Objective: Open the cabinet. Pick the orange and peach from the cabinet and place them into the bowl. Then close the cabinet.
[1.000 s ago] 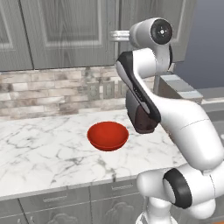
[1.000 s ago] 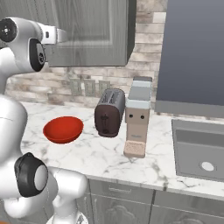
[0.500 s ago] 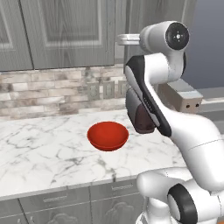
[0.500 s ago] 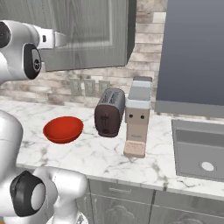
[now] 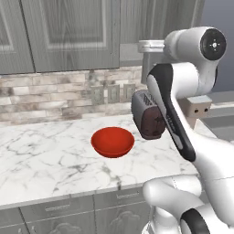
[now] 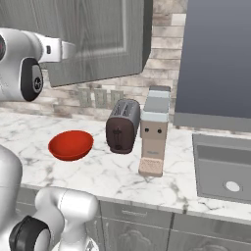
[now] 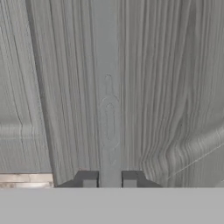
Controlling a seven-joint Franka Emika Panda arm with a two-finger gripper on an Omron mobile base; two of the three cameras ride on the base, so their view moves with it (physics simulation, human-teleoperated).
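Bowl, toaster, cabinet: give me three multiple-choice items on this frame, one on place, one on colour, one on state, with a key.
1. Seen from the right base view, the toaster stands:
A. left of the bowl
B. between the bowl and the beige appliance
C. in the sink

2. The bowl is:
A. red
B. blue
C. white

3. The cabinet doors are:
A. both wide open
B. removed
C. one slightly ajar, one shut

Key: 1 B, the bowl sits to its left and the beige appliance to its right. 2 A, glossy red in both base views. 3 C, one panel is pulled slightly out from the cabinet.
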